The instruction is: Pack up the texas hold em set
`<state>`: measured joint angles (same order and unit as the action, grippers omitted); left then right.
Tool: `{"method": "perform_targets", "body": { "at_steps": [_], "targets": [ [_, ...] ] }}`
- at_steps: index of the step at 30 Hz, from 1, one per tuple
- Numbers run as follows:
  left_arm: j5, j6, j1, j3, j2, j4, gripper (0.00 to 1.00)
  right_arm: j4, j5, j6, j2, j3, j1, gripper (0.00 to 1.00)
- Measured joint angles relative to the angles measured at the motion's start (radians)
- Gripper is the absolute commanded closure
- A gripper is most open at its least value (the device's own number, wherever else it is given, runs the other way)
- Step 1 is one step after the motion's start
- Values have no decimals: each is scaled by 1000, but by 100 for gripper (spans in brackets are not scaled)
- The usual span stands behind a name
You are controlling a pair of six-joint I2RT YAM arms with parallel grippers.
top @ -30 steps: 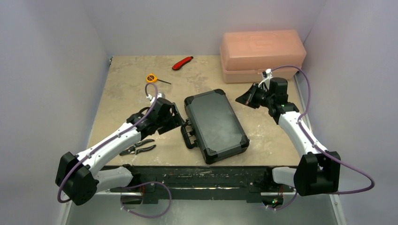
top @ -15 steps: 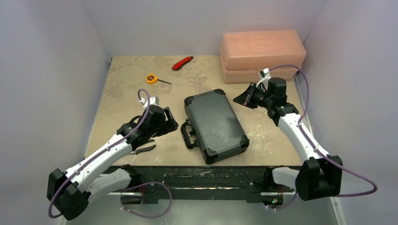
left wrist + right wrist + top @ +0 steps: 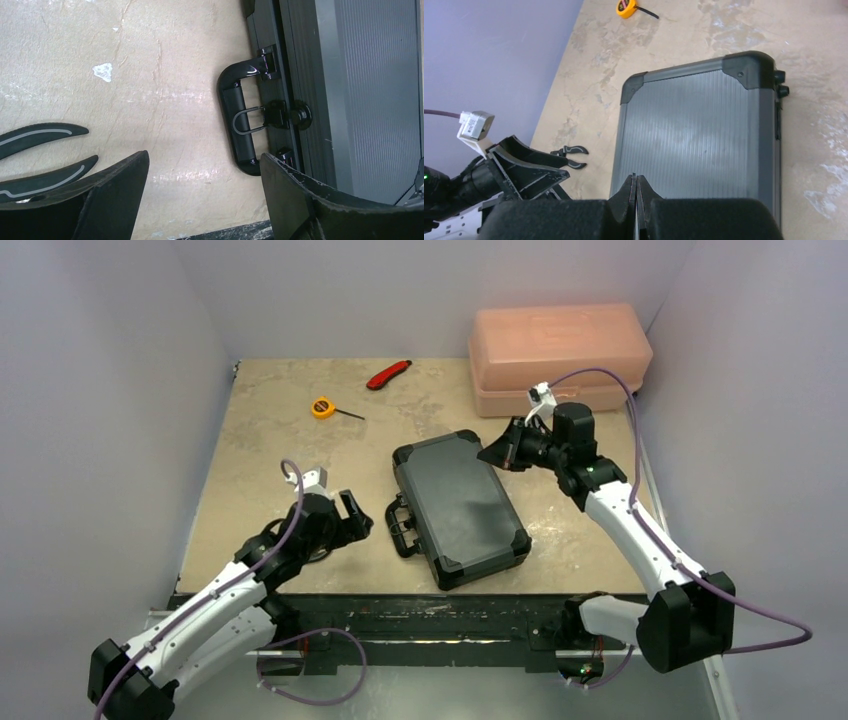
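Left gripper [image 3: 352,514] has backed toward the near edge, jaws apart, facing the handle [image 3: 399,526] of the closed black case [image 3: 462,502]. It lies mid-table, long axis far-left to near-right; right gripper [image 3: 497,452], pinched together, hovers by its far corner.

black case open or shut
Shut. The black case lies flat, lid down flush on its base; only the ribbed top shows, nothing of the inside.

Black ribbed case [image 3: 460,505], pink box [image 3: 560,340], mottled beige table [image 3: 270,440]

No legible text or markings
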<state>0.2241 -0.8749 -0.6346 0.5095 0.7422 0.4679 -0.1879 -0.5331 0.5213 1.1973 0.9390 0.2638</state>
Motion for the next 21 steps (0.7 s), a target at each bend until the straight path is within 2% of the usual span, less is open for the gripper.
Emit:
{"method": "perform_targets", "body": {
  "at_steps": [8,21],
  "targets": [
    [-44,25,0,-80,-69,-59,0,1,14,-36,19,48,84,100],
    [-58,40,0,-89,-43,-94,0,-29,87,-106,127,130,276,100]
  ]
}}
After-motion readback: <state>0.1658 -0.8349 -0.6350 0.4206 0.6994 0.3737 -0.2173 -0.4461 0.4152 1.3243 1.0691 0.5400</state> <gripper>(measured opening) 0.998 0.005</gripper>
